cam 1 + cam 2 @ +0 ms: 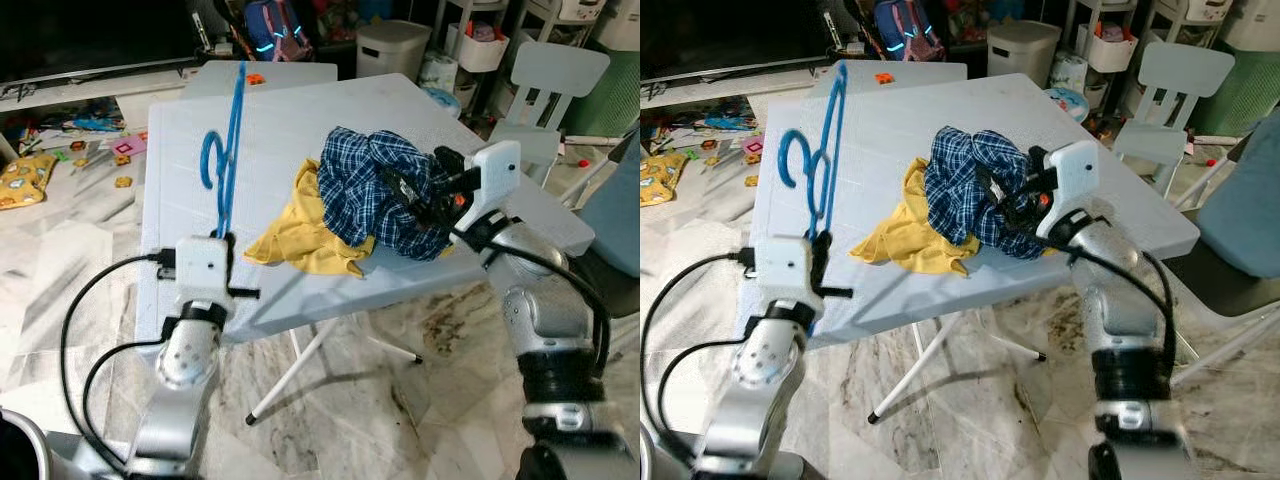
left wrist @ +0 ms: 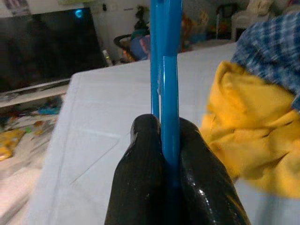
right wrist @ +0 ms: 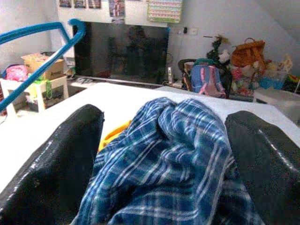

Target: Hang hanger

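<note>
A blue plastic hanger [image 1: 232, 130] stands up off the left part of the white folding table [image 1: 290, 110], its hook curling to the left. My left gripper [image 1: 229, 246] is at the table's near left edge, shut on the hanger's lower bar [image 2: 168, 93]. A crumpled blue plaid shirt [image 1: 375, 195] lies mid-table on top of a yellow cloth [image 1: 300, 240]. My right gripper [image 1: 418, 196] reaches in from the right. It is open, with its fingers [image 3: 56, 159] wide apart on either side of the plaid shirt [image 3: 164, 154].
A second small white table [image 1: 270, 72] stands behind this one. A white chair [image 1: 545, 90] and a white bin [image 1: 392, 45] are at the back right, and a grey-blue seat [image 1: 615, 210] is at the right edge. Toys [image 1: 60, 150] litter the marble floor at left, below a dark TV [image 1: 90, 35].
</note>
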`<state>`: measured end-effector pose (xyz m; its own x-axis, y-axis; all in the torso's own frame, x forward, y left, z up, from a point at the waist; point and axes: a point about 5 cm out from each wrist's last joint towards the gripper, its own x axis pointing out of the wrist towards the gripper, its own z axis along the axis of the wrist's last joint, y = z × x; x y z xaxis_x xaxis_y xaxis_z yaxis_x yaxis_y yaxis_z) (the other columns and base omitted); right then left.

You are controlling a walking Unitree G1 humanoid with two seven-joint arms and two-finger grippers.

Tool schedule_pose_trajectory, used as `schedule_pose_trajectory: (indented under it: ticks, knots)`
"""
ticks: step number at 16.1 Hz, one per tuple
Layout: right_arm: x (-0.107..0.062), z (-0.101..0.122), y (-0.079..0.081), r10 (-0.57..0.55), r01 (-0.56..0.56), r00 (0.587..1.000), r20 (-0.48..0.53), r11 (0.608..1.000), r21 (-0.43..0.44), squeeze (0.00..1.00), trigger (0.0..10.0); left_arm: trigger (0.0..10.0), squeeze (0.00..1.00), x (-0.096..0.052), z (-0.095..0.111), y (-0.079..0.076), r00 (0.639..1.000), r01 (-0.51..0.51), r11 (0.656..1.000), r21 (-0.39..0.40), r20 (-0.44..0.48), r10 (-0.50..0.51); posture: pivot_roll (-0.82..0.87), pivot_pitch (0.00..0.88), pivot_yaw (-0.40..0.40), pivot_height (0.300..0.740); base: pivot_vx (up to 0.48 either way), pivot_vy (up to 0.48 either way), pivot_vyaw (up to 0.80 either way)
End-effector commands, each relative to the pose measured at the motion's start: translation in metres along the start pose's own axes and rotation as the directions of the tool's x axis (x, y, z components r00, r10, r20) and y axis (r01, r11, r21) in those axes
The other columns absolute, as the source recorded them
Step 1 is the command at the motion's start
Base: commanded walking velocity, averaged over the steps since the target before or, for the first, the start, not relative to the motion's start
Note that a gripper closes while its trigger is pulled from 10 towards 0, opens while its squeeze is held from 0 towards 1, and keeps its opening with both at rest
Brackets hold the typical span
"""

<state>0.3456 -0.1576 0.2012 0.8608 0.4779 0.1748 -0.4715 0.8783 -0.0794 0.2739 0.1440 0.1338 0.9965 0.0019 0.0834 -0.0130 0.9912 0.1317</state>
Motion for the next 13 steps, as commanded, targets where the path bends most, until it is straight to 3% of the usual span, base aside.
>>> schedule_pose_trajectory:
  ticks: [1, 5, 6, 13]
  knots:
    - [-0.002, -0.002, 0.005, -0.022, 0.022, 1.000, 0.000, 0.998, -0.063, 0.00, 10.0, 10.0, 0.00, -0.001, 0.005, 0.003, 0.999, -0.038, 0.999, 0.008, 0.008, 0.038, -0.10, 0.000, 0.005, 0.740, 0.000, 0.000, 0.00]
    - [-0.012, -0.004, -0.003, -0.151, 0.151, 0.988, 0.010, 0.988, 0.015, 0.00, 10.0, 10.0, 0.00, 0.011, 0.003, 0.008, 0.988, -0.155, 0.987, -0.037, -0.020, 0.154, -0.13, 0.000, 0.027, 0.740, 0.000, 0.000, 0.00]
    - [-0.015, -0.005, -0.005, -0.157, 0.157, 0.988, 0.005, 0.988, -0.004, 0.00, 10.0, 10.0, 0.00, 0.014, 0.005, 0.008, 0.986, -0.169, 0.985, -0.045, -0.018, 0.168, -0.14, 0.000, 0.028, 0.740, 0.000, 0.000, 0.00]
    - [-0.016, -0.004, -0.013, -0.205, 0.205, 0.979, -0.002, 0.979, -0.003, 0.00, 10.0, 10.0, 0.00, 0.020, 0.006, 0.002, 0.984, -0.176, 0.982, -0.069, -0.023, 0.175, -0.15, 0.000, 0.039, 0.740, -0.243, 0.000, 0.00]
